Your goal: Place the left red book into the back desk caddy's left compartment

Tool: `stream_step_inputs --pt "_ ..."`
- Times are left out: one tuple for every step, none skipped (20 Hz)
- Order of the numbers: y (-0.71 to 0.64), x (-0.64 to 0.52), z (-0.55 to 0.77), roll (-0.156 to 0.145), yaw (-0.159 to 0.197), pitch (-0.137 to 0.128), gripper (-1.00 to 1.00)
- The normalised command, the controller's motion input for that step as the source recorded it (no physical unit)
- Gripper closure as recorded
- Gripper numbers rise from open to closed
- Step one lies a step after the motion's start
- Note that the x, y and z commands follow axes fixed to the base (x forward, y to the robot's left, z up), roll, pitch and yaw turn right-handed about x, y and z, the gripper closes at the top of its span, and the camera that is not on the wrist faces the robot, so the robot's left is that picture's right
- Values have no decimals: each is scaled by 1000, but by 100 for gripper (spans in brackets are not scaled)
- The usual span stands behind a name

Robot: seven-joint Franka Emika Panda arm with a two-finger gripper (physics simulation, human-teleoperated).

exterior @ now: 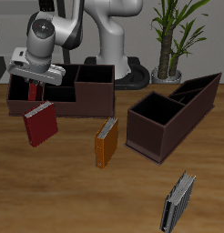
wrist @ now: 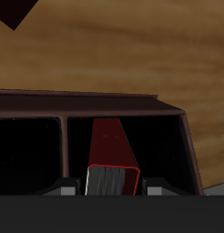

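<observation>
Your pincer (exterior: 34,86) is open around the left red book (wrist: 114,150), which stands in the left compartment (exterior: 21,98) of the back desk caddy (exterior: 91,89). Go straight up slowly, keeping the open pincer clear of the book.

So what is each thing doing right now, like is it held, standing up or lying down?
gripper: open around the left red book, above the back desk caddy
left red book: not held, standing in the left compartment
back desk caddy: upright on the table
darker red book: standing
orange book: standing
slanted caddy: upright
grey book: standing
</observation>
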Motion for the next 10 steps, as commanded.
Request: stream_step_inputs --pt "72 -13 163 18 3 -19 -100" --pt "0 0 0 0 0 0 -100" --pt "208 15 354 29 -6 -48 -100" --pt "74 -27 163 18 41 -26 -100" --pt "43 8 156 6 -6 -23 -100" --pt "1 -3 40 4 11 -6 -100" --pt "-67 -38 7 0 0 0 -100" --pt "277 112 515 25 12 -57 -100" --pt "21 -22 127 1 3 -22 -100" --pt "389 77 456 90 46 -48 -100"
